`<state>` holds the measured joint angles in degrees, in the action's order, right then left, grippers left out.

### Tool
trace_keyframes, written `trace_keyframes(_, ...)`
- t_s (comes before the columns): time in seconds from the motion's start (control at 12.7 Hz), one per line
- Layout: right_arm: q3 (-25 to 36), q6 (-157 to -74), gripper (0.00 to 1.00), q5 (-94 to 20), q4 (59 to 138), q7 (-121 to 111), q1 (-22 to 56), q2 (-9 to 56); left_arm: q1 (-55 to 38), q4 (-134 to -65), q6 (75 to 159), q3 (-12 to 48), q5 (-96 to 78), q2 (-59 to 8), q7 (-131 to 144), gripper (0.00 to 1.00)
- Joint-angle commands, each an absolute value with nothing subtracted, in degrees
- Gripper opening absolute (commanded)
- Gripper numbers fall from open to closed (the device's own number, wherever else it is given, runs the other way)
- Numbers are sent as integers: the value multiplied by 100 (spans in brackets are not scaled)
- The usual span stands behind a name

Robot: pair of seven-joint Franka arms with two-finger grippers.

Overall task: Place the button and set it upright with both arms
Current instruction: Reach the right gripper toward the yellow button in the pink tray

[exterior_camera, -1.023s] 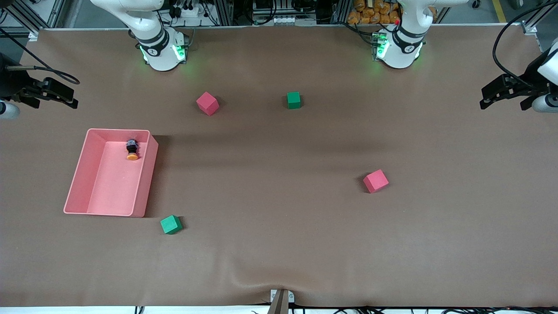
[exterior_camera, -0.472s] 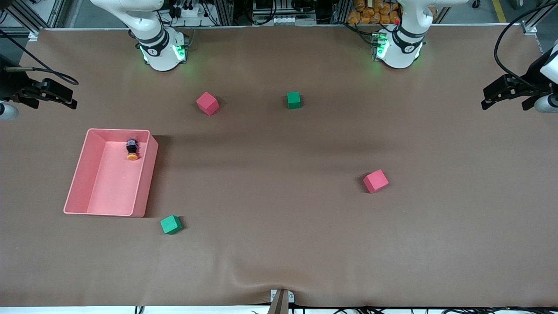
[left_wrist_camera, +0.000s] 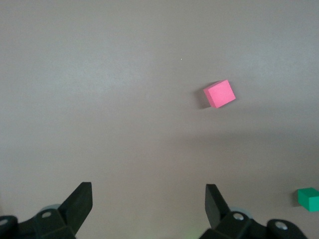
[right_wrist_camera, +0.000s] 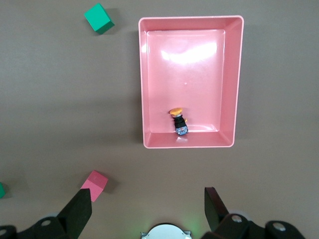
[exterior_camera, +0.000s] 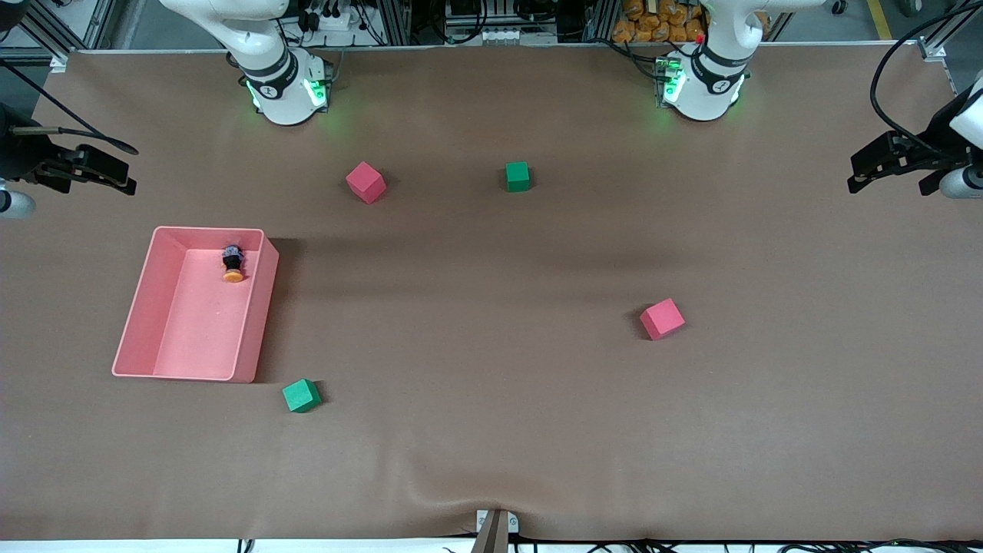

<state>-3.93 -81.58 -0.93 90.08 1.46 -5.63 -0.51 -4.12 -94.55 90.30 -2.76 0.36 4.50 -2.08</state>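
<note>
Both my grippers are up in the air, fingers spread wide, nothing held.

Right gripper (right_wrist_camera: 147, 211) hangs high over the right arm's end of the table, looking straight down on the tray (right_wrist_camera: 234, 79). The button (right_wrist_camera: 178, 121) is in the tray below me, lying on its side on the tray floor, orange cap pointing toward the tray's middle, black body end touching or just beside the short wall nearest my base. In the front view that puts the button (exterior_camera: 232, 265) in the tray's (exterior_camera: 146, 299) corner farthest from the camera. A green cube (right_wrist_camera: 98, 18) sits on the table just off the tray's other end, apart from it. A red cube (right_wrist_camera: 94, 183) lies off to the side of the tray, toward the table's middle.

Left gripper (left_wrist_camera: 148, 206) hangs high over the left arm's end of the table, over bare table surface. Second red cube (left_wrist_camera: 220, 93) is below and ahead of my fingers, well apart from them. Second green cube (left_wrist_camera: 308, 198) is at the edge of that view, off to one side.
</note>
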Motion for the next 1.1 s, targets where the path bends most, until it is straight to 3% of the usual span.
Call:
trace_keyframes(0.0,-483,-8191,100,-18,9131,176,-712,-53,-369,-9466,9070,-246,35,466,-264,100)
trace_keyframes(0.63,-475,-8919,100,-9,10176,167,-1072,-44,-360,-9352,9070,-246,35,378,-316,100)
trace_keyframes(1.02,-475,-10509,100,351,11319,167,-1151,254,-325,-9352,9062,-246,35,378,-343,100)
